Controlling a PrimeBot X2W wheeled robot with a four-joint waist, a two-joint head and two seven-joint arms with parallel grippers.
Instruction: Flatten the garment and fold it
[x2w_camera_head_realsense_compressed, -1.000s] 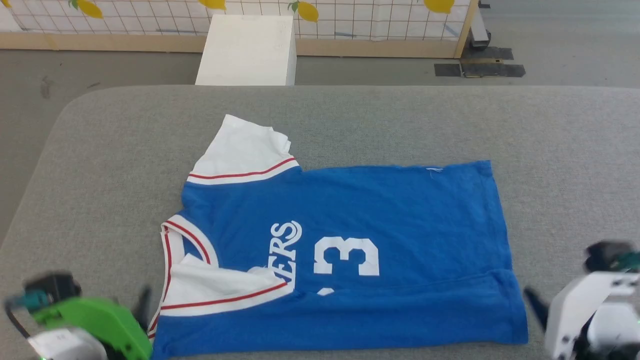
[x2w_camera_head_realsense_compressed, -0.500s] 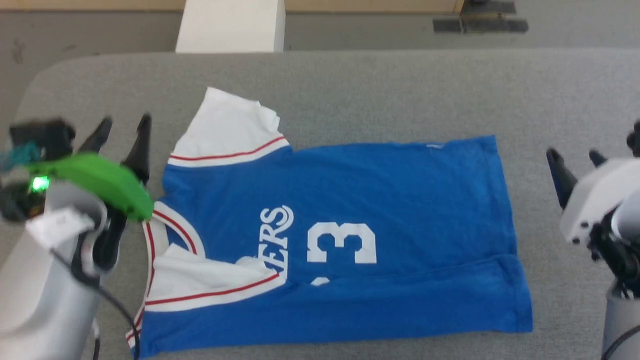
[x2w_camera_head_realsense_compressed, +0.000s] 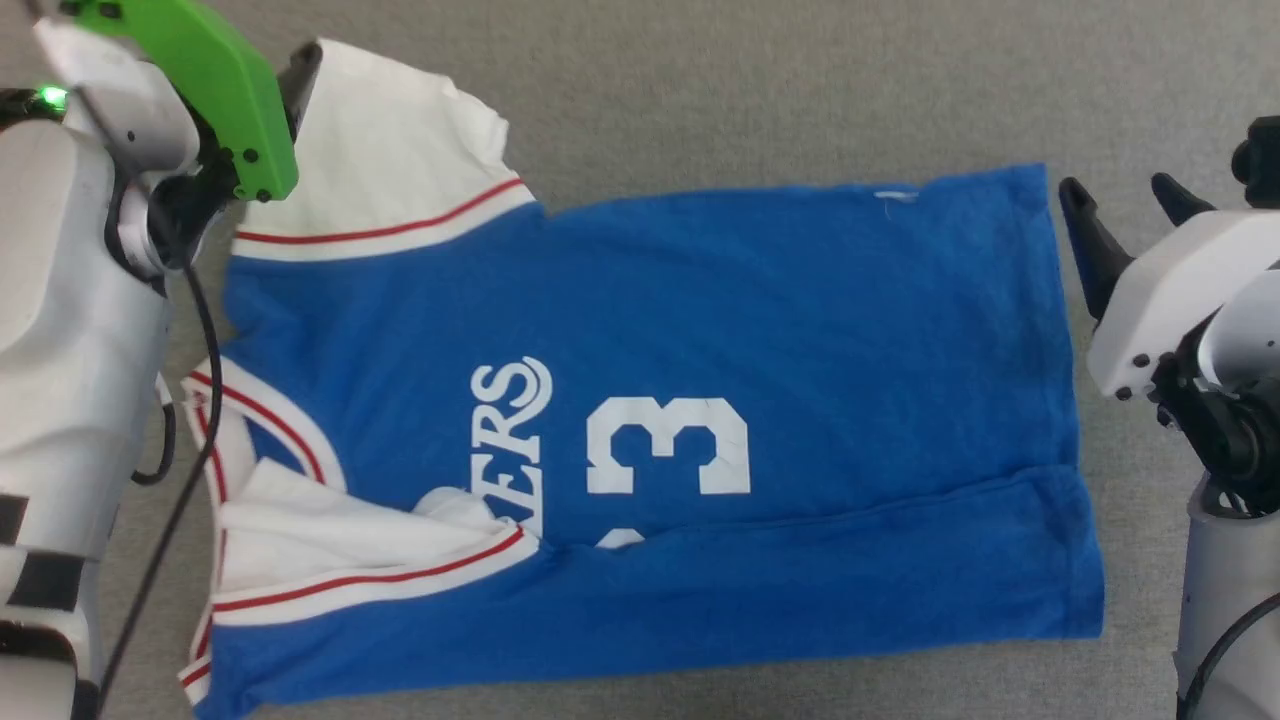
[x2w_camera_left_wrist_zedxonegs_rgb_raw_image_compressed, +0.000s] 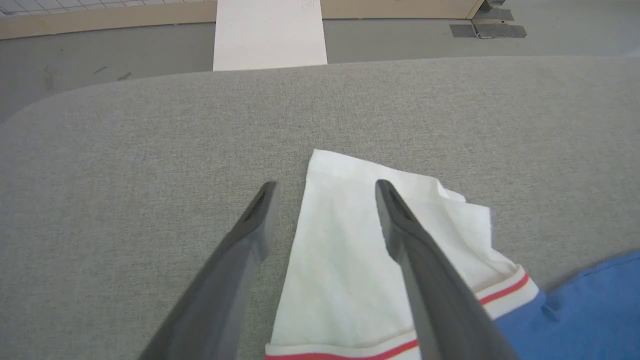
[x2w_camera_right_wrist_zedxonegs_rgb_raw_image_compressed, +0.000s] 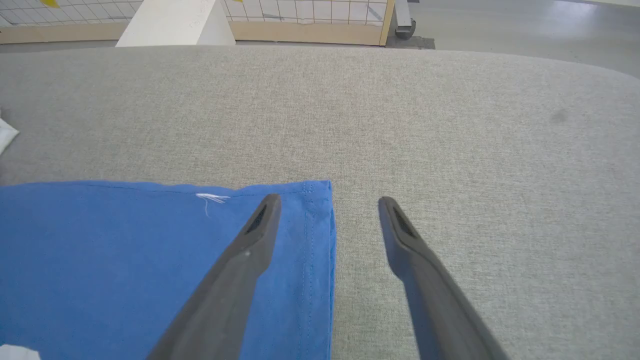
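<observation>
the blue t-shirt lies on the grey padded table, near edge folded over. fingers spread, the left gripper straddles the edge of its white sleeve, the right gripper its hem corner. pinching one layer only could drag it askew.

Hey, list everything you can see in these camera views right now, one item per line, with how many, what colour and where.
garment: one, royal blue with white sleeves and red-striped trim, spread on the table
table: one, grey fabric top, under the garment
block: one, white, on the floor beyond the table
grid panel: one, white with wooden frame, behind the block
floor mats: at least two, dark, past the table
left gripper: one, dark fingers, open over the far sleeve's edge
right gripper: one, dark fingers, open over the far hem corner
</observation>
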